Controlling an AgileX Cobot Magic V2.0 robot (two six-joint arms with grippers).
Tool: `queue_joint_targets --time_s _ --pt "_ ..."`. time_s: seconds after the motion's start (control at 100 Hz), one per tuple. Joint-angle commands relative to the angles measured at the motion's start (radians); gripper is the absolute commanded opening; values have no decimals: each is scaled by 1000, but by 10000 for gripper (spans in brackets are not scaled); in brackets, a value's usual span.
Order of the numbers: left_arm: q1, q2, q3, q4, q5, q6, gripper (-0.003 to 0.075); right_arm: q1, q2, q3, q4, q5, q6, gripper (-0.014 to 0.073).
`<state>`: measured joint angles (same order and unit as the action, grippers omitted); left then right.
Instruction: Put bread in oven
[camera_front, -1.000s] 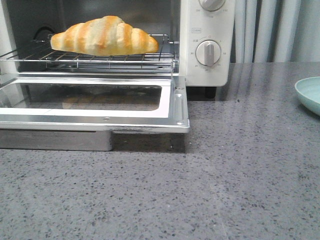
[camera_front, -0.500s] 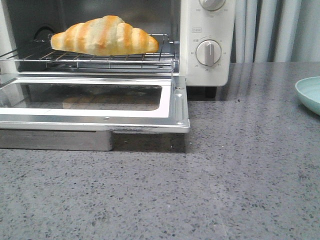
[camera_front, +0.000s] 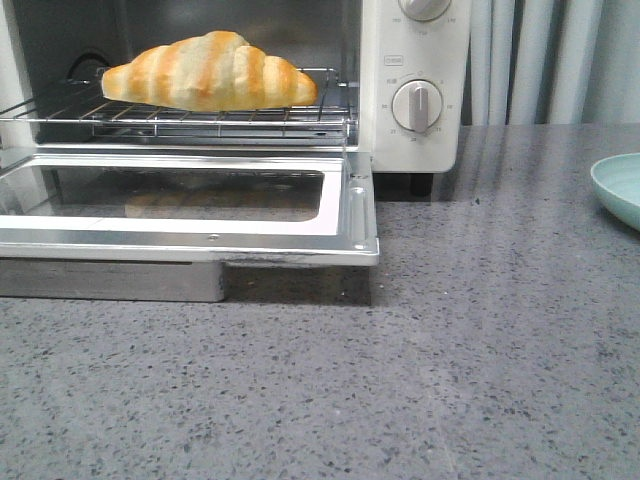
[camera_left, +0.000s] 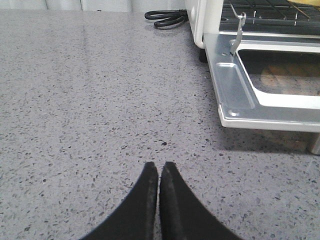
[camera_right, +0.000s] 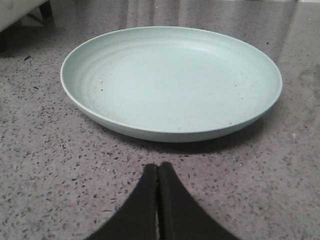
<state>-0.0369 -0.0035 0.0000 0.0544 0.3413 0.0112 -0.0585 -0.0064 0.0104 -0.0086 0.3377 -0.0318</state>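
Observation:
The bread (camera_front: 210, 72), a golden-orange croissant roll with cream stripes, lies on the wire rack (camera_front: 200, 118) inside the cream-white oven (camera_front: 415, 70). The oven's glass door (camera_front: 190, 205) hangs open and flat; it also shows in the left wrist view (camera_left: 260, 95). Neither gripper shows in the front view. My left gripper (camera_left: 159, 166) is shut and empty over the bare counter, to the left of the door's corner. My right gripper (camera_right: 158, 166) is shut and empty just in front of a pale green plate (camera_right: 170, 80).
The plate's rim shows at the right edge of the front view (camera_front: 618, 188). A black power cord (camera_left: 165, 19) lies coiled behind the oven's left side. The speckled grey counter (camera_front: 450, 380) stretches in front of the oven. Curtains hang behind.

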Motion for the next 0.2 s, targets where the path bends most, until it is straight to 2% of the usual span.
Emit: queue_joint_targets --time_s 0.0,0.19 --pt "-2 -31 24 2 -59 -11 -21 0 -23 13 -19 -30 -13 -69" --pt "-2 -31 24 2 -59 -11 -21 0 -23 13 -19 -30 -13 -69"
